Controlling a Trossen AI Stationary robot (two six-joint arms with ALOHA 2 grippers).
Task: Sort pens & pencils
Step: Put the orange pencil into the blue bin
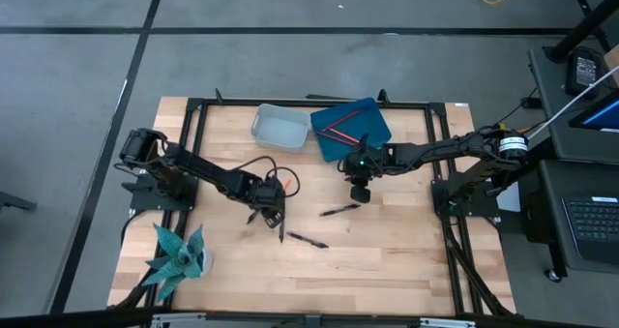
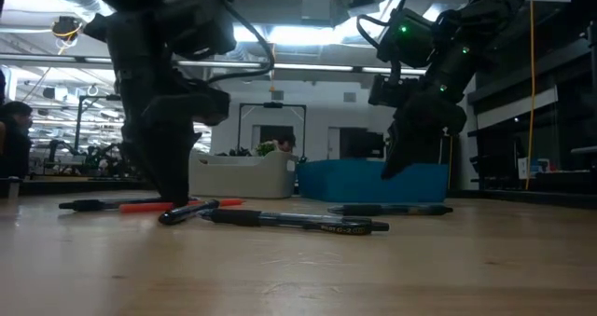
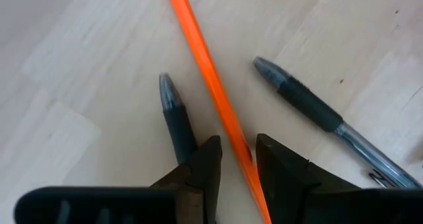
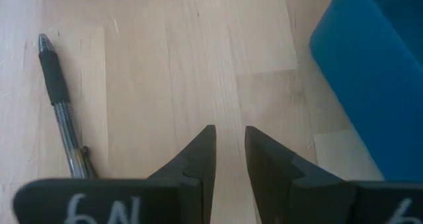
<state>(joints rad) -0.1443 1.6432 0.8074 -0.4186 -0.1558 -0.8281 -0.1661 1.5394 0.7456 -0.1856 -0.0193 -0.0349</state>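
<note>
My left gripper (image 3: 239, 159) (image 1: 272, 202) is down at the table, left of centre. It is open, with one finger on either side of an orange pencil (image 3: 210, 78) (image 2: 207, 203) that lies flat. Black pens lie beside it (image 3: 173, 112) (image 3: 310, 105) and farther right on the wood (image 1: 340, 210) (image 1: 308, 240) (image 2: 294, 221). Two more red pencils (image 1: 338, 131) lie in the blue tray (image 1: 372, 134). My right gripper (image 4: 230, 151) (image 1: 360, 193) hovers open and empty over bare wood at the tray's near edge, with a pen (image 4: 61, 105) off to one side. My left gripper comes from above, pointing down, with its fingers across the orange pencil's shaft (image 3: 232, 128). One finger (image 3: 274, 161) lies right against the shaft, and the other (image 3: 210, 159) stands a little apart from it. The pencil lies flat on the table.
A pale grey tray (image 1: 280, 125) sits beside the blue one at the far side. A teal plant-like ornament (image 1: 179, 253) stands at the near left corner. A black frame (image 1: 193, 115) borders the wooden top. There is open wood near the right and near edges.
</note>
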